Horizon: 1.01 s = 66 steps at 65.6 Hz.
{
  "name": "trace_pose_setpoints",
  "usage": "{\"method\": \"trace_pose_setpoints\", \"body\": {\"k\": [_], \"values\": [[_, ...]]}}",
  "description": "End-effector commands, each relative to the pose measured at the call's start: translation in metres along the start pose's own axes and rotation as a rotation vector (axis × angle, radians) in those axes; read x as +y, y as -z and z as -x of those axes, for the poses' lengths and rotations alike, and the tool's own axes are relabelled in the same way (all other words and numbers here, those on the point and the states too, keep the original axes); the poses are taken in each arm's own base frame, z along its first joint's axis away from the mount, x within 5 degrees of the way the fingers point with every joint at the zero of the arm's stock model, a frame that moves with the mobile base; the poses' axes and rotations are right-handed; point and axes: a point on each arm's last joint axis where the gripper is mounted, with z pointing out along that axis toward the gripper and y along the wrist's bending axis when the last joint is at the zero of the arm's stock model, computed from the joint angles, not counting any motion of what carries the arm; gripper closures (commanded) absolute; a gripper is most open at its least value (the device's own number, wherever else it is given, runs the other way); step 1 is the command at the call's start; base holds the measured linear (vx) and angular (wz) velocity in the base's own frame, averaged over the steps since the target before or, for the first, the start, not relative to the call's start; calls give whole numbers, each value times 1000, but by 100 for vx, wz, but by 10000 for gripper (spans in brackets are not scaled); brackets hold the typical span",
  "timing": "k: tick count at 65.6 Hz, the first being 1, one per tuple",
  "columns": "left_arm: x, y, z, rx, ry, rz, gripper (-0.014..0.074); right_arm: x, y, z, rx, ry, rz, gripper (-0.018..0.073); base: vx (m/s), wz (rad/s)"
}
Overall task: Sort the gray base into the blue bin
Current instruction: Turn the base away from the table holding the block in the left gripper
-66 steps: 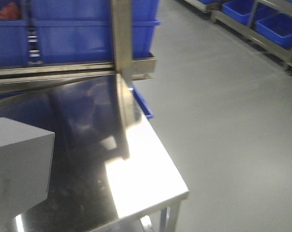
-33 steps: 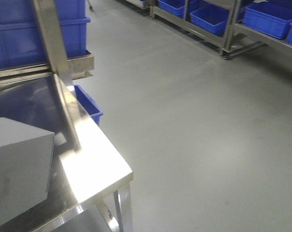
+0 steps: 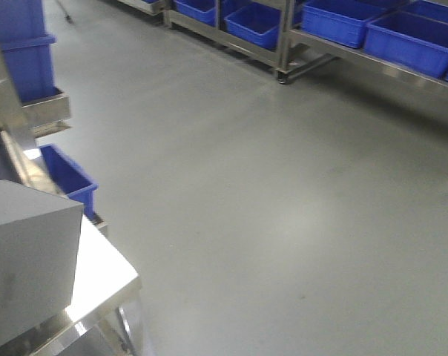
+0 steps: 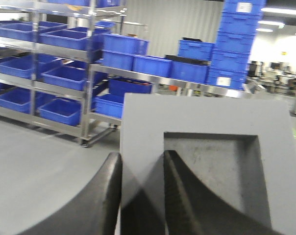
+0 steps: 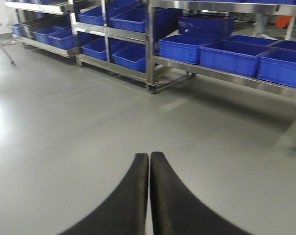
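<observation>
Firmly, left claw (image 4: 141,157) pinching gray base (image 4: 207,113) edge (recess wall), floor (image 4: 40,161) beyond.

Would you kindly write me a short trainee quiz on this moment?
1. What colour are the bins on the racks?
2. True or false: the right gripper is shut and empty.
3. The left gripper holds: A) the base; B) a bin; C) nothing.
Key: 1 blue; 2 true; 3 A.
</observation>
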Motion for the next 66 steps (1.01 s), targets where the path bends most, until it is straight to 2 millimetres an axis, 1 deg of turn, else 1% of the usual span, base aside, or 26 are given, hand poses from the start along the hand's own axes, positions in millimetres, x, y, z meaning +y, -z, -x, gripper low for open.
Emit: {"method": "trace_pose_setpoints", "body": {"k": [1,39,66], "values": [[-4,1,17,-116,13,-32,593,0,0,6,-71,18,-1,564,5,-40],[-4,1,17,-116,13,-32,593,0,0,6,-71,18,-1,564,8,-47],[-4,1,17,-116,13,-32,593,0,0,6,-71,18,-1,564,13,-55]]}}
